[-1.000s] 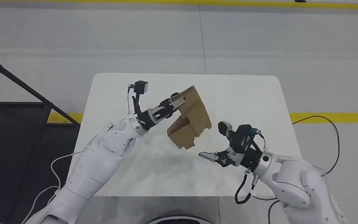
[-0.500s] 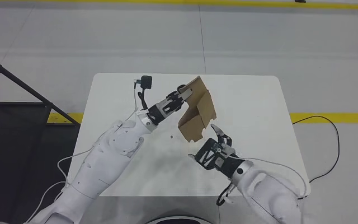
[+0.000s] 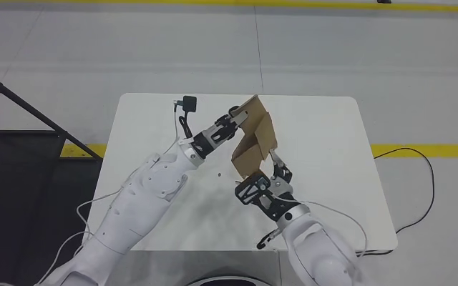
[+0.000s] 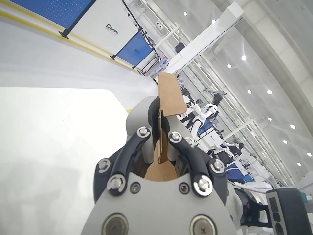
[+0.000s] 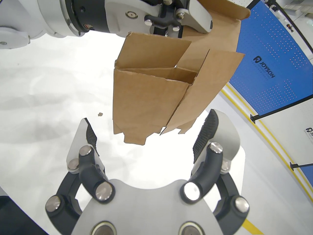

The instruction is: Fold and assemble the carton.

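Observation:
A brown cardboard carton [image 3: 252,143], partly unfolded with loose flaps, hangs in the air over the middle of the white table [image 3: 322,129]. My left gripper [image 3: 235,123] is shut on its upper flap; in the left wrist view the cardboard edge [image 4: 161,133] sits pinched between the black pads. In the right wrist view the carton [image 5: 156,94] hangs with its open end and lower flaps toward my right gripper [image 5: 149,133]. That gripper [image 3: 259,184] is open just below the carton's lower edge, its fingers apart on either side and not touching it.
The table top around the carton is bare white, with a small crumb [image 5: 99,114] on it. A black frame [image 3: 36,118] stands off the table's left side. Yellow floor lines [image 3: 415,150] run beyond the table's edges.
My right arm has swung in from the table's right side to just under the carton. The left gripper has lifted and turned the carton slightly toward the far side.

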`<action>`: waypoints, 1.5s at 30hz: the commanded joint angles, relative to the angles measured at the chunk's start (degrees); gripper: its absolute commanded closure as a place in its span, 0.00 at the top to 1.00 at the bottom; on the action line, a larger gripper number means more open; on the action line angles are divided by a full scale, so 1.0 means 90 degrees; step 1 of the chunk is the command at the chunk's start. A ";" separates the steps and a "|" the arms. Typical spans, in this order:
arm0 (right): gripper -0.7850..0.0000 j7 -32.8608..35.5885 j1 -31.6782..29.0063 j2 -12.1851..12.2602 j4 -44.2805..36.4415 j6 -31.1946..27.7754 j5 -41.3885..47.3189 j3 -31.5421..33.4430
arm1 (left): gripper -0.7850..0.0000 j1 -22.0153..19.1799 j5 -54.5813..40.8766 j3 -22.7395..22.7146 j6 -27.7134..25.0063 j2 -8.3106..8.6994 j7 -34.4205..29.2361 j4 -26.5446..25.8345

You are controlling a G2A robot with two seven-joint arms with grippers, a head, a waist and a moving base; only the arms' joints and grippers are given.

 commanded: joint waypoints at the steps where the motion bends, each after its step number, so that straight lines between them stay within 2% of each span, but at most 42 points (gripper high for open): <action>1: 1.00 -0.0038 0.0039 -0.0040 0.0070 0.0078 -0.0096 -0.0092 | 0.00 0.0000 -0.0019 0.0000 0.0023 -0.0015 -0.0020 -0.0007; 10: 1.00 0.0043 0.0268 -0.0252 0.0418 0.0372 -0.0337 -0.0338 | 0.00 -0.0008 -0.0047 -0.0018 0.0005 -0.0088 -0.0092 0.0008; 20: 1.00 0.0087 0.0322 -0.0410 0.0619 0.0506 -0.0538 -0.0242 | 0.00 0.0066 -0.0157 -0.0105 -0.0024 -0.0140 -0.0280 -0.0001; 38: 1.00 -0.0060 0.0001 -0.0533 0.0483 0.0228 -0.0312 0.0328 | 0.00 0.0193 -0.0180 -0.0347 -0.0030 -0.0174 -0.0603 -0.0229; 45: 1.00 -0.0057 -0.0006 -0.0537 0.0466 0.0209 -0.0299 0.0347 | 0.00 0.0193 -0.0180 -0.0347 -0.0030 -0.0174 -0.0603 -0.0229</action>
